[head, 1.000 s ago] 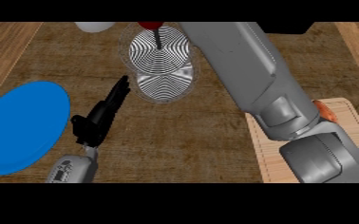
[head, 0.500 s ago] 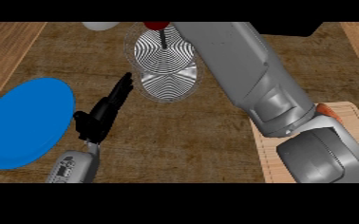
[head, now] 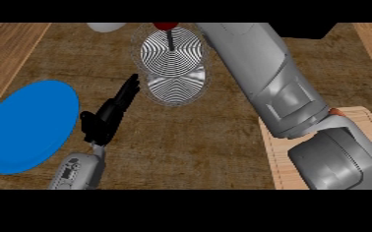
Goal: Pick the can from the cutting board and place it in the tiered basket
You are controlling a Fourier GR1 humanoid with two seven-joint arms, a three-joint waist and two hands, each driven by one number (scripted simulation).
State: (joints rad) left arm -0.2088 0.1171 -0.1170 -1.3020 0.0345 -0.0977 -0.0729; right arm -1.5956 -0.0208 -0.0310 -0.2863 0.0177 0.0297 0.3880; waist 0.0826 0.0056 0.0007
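In the last 1 second my right forearm (head: 262, 78) has barely shifted, reaching past the tiered basket (head: 174, 78) to the top edge, where the can's red end shows but the right hand is out of view, so I cannot tell its grip; the left hand (head: 109, 113) rests open at lower left.

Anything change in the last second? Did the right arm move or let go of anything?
Barely anything. The right forearm shifted only slightly and still reaches past the tiered basket, its hand out of view beyond the top edge; no grasp or release shows. The open left hand, blue plate and cutting board stayed put.
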